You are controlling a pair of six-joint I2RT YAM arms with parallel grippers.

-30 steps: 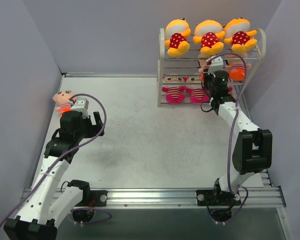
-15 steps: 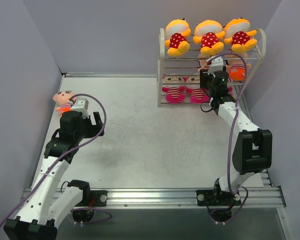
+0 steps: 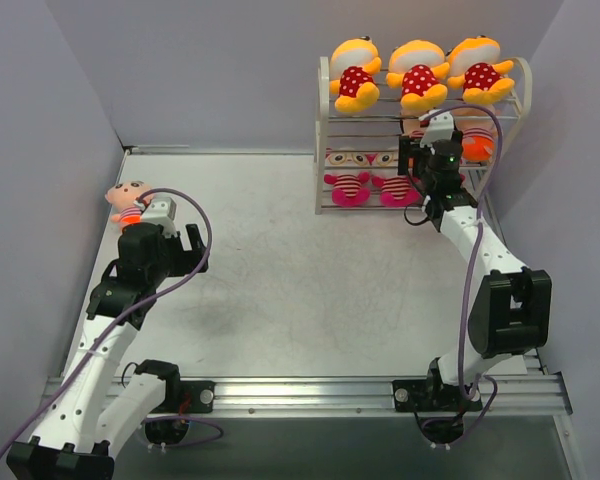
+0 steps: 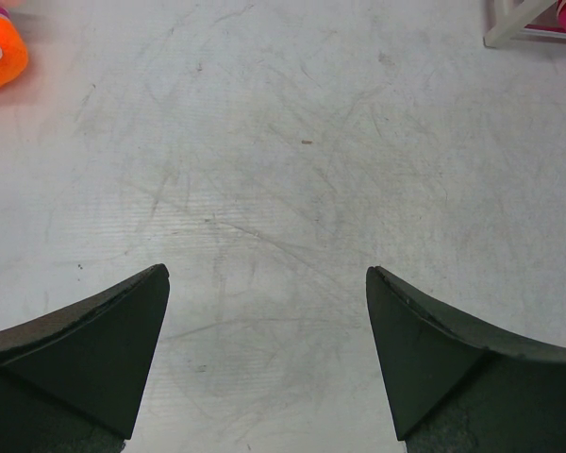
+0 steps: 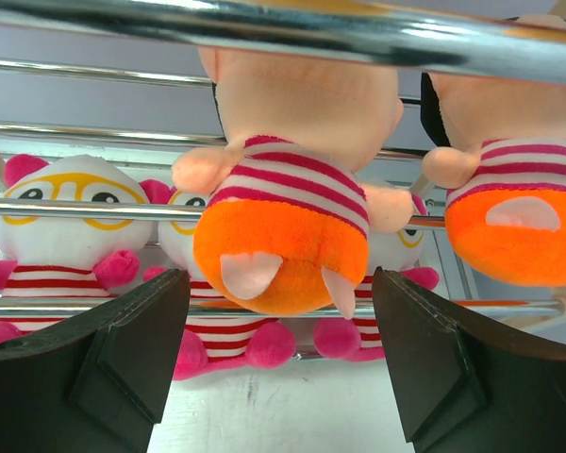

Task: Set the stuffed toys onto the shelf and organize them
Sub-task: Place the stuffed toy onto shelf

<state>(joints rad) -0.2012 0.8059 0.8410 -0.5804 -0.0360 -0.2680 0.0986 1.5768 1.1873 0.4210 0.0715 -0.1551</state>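
The white wire shelf (image 3: 324,120) stands at the back right. Three yellow stuffed toys (image 3: 417,72) with red dotted bodies sit along its top tier. White-faced pink-striped ones (image 3: 347,181) (image 5: 61,212) fill the bottom tier. On the middle tier sit two peach-faced ones (image 5: 283,226) (image 5: 519,217). My right gripper (image 5: 281,276) (image 3: 430,150) is open at that tier, its fingers either side of the left one's orange bottom and apart from it. One peach-faced toy (image 3: 128,200) (image 4: 0,57) lies on the table at the left. My left gripper (image 4: 267,278) (image 3: 158,250) hangs open just in front of it.
A grey wall runs close along the left side next to the lying toy. The shelf's foot (image 4: 514,24) shows at the top right of the left wrist view. A shelf rod (image 5: 264,33) crosses just above the right gripper.
My right gripper has opened and let go of the peach-faced toy on the middle tier, and the arm has shifted slightly to the right. The left arm has stayed still.
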